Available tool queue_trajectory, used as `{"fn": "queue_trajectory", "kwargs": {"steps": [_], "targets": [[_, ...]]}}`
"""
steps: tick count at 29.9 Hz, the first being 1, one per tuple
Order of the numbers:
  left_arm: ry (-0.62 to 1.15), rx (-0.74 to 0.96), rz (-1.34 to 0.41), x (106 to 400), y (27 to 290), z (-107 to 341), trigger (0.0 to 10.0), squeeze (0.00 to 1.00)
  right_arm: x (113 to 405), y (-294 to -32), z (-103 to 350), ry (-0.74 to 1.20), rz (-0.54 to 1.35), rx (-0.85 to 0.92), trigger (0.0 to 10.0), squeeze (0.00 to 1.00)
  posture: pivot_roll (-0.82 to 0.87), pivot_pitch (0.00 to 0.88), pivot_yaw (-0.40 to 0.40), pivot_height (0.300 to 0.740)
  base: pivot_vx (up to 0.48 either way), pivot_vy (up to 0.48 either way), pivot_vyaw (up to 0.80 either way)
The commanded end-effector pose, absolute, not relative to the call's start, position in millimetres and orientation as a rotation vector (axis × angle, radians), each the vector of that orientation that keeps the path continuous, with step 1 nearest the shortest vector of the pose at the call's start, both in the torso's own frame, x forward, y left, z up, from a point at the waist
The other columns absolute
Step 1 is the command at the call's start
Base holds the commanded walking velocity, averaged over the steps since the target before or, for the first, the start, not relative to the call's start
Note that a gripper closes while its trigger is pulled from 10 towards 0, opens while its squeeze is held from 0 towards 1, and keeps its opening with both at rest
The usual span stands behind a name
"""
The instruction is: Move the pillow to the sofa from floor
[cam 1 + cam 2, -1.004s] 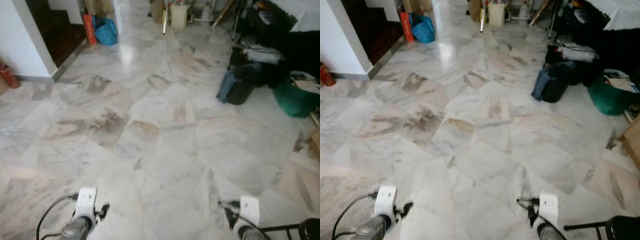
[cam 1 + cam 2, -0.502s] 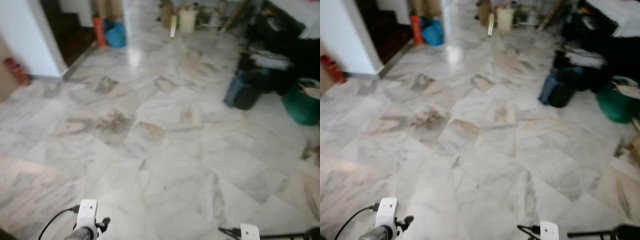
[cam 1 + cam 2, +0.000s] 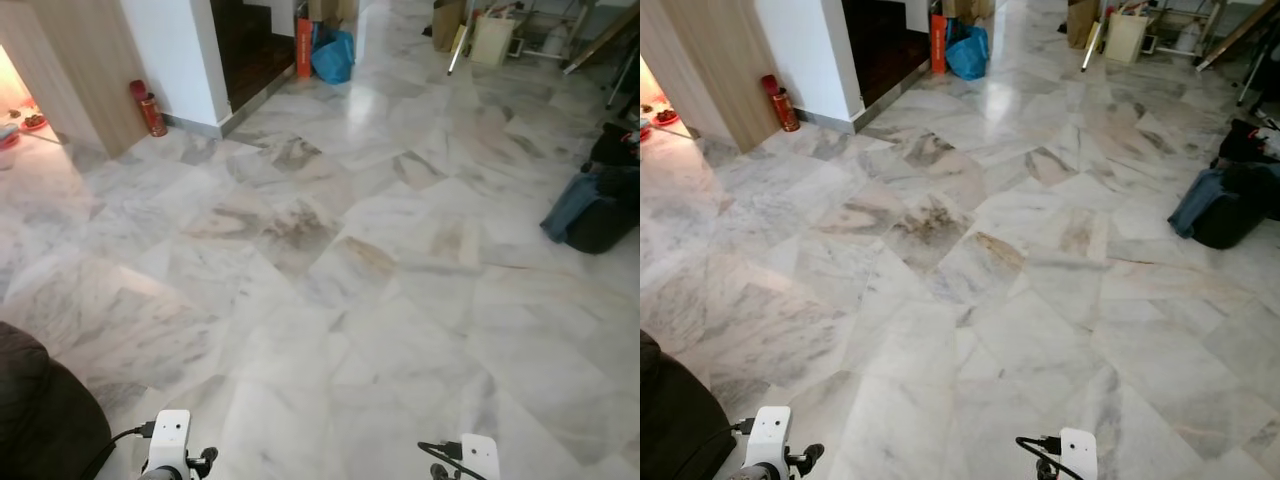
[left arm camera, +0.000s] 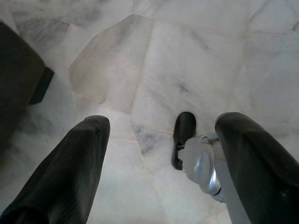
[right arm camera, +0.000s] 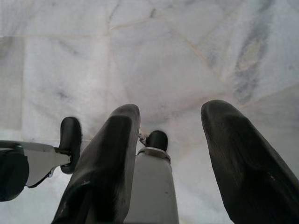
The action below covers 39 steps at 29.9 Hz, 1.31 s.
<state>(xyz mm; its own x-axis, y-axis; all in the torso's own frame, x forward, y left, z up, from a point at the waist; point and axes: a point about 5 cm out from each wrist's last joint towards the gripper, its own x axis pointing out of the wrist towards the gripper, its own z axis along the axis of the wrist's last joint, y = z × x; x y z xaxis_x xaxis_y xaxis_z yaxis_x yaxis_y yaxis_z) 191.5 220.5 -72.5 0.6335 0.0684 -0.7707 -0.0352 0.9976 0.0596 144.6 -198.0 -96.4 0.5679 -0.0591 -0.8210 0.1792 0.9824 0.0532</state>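
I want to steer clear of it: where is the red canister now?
The red canister stands on the floor at the far left of the eye views, at the foot of the wooden panel, beside the white wall.

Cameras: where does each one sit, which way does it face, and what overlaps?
Left eye: head, forward and down over the marble floor; both wrists at the bottom edge.
Right eye: same head, same floor, red canister and blue bag.
Left wrist: looks down along open fingers at floor and the robot's foot.
Right wrist: down past open fingers at floor.
All share the floor.
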Motion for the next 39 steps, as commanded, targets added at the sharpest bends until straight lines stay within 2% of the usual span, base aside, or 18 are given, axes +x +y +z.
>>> {"fn": "queue_trajectory", "kwargs": {"steps": [1,26,30,39], "targets": [[0.908,0.056,0.06,189,223,-74,10.0,0.0,140,-198,-98,0.975,-0.135,0.126,10.0,0.0,0.08,0.026,-0.006,0.74,0.0,0.0,0.8],[0.909,0.079,0.042,192,223,-72,10.0,0.0,142,-195,-98,0.973,-0.095,0.106,10.0,0.0,0.08,0.035,-0.006,0.74,0.0,0.0,0.8],[0.914,0.075,0.035,191,211,-76,10.0,0.0,142,-196,-98,0.974,-0.096,0.103,10.0,0.0,0.08,0.036,-0.007,0.74,0.0,0.0,0.8],[0.915,0.068,0.038,191,205,-77,10.0,0.0,142,-198,-97,0.974,-0.092,0.097,10.0,0.0,0.08,0.042,-0.01,0.74,0.0,0.0,0.8]]}}
